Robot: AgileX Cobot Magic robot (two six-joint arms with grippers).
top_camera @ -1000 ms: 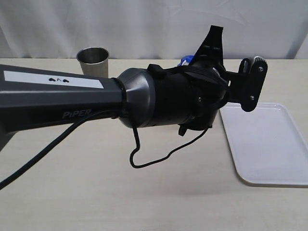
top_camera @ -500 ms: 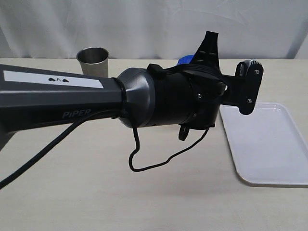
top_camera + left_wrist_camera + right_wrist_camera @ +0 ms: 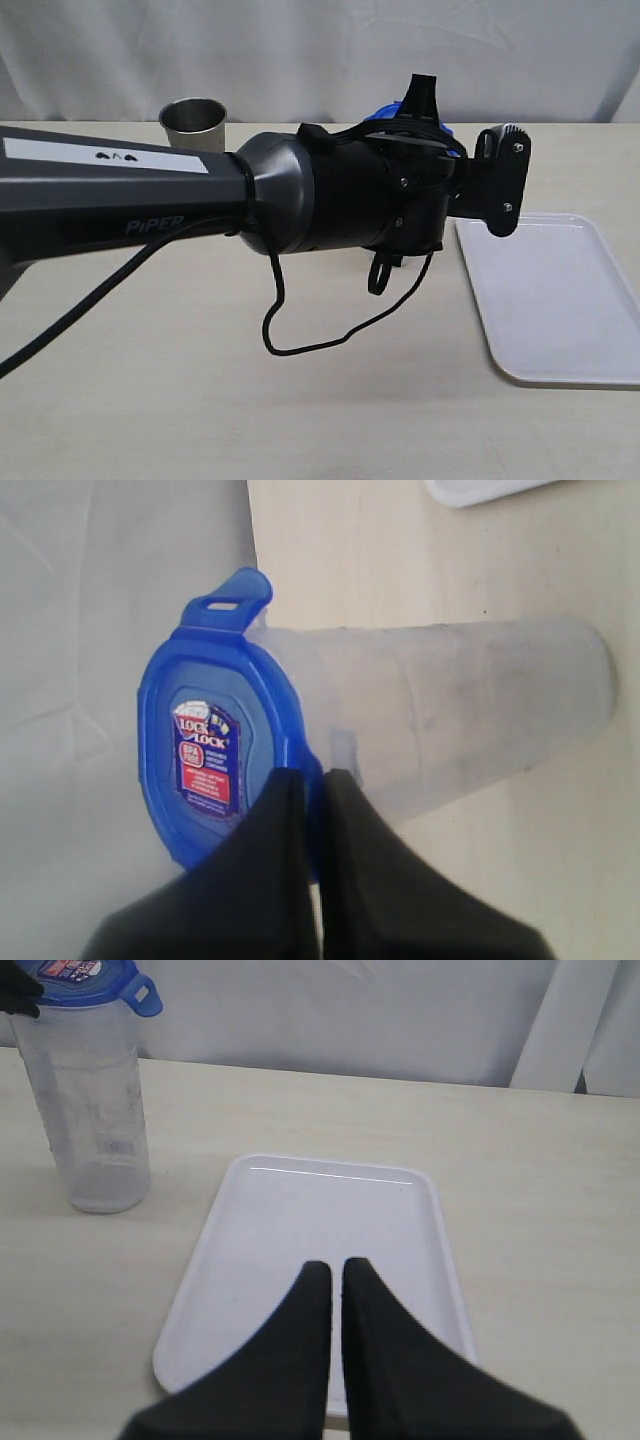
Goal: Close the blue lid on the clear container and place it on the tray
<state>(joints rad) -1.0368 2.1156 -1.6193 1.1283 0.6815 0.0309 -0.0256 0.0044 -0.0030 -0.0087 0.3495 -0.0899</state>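
Exterior view showed that the left arm's wrist had lowered and rolled a little over the last second, so more of the blue lid (image 3: 388,110) peeked out above it than before. The clear container (image 3: 88,1100) beneath stayed hidden behind that arm. Left wrist view gave the detail: the left gripper (image 3: 316,776) had its jaws almost together, pressing on the lid's edge at the container's rim, both fingertips side by side. The lid sat on the rim, yet one flap (image 3: 232,592) stuck out unlatched, so I judged the closing only partly done, the small roll probably pressing another flap home. The container stood upright on the table at the far side, left of the tray (image 3: 330,1210) and not on it. The right gripper (image 3: 335,1266) hung over the tray, jaws together and holding nothing. A steel cup (image 3: 193,122) stood far left, well apart. The carry to the tray was not yet done.
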